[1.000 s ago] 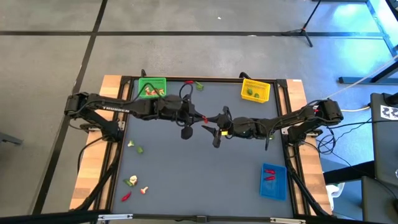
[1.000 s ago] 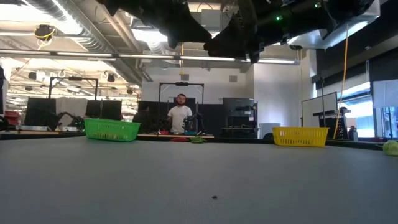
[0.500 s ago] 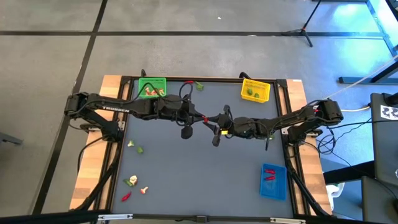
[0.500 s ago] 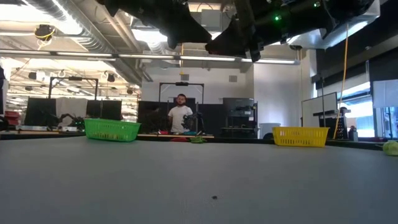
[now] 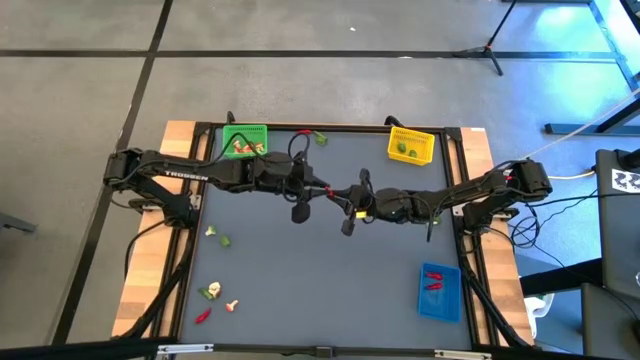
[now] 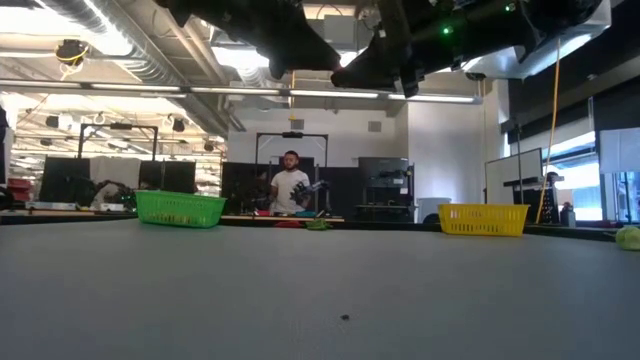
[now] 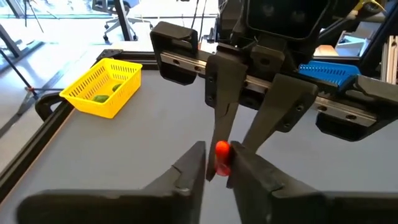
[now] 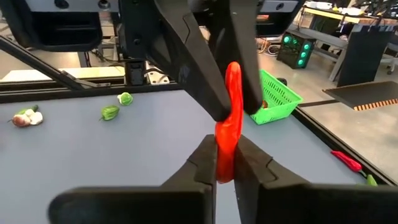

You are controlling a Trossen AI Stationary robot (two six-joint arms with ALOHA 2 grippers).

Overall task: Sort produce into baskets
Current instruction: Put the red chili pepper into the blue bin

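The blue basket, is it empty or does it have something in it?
Not empty: the blue basket holds red chili pieces, seen from above.

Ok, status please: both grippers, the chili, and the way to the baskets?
Left gripper and right gripper both on red chili, mid-air handover. Blue basket already has red pieces. Nothing in the way.

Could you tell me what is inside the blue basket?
The blue basket holds red chili pieces, at least two. Whether anything smaller lies under them cannot be seen from above.
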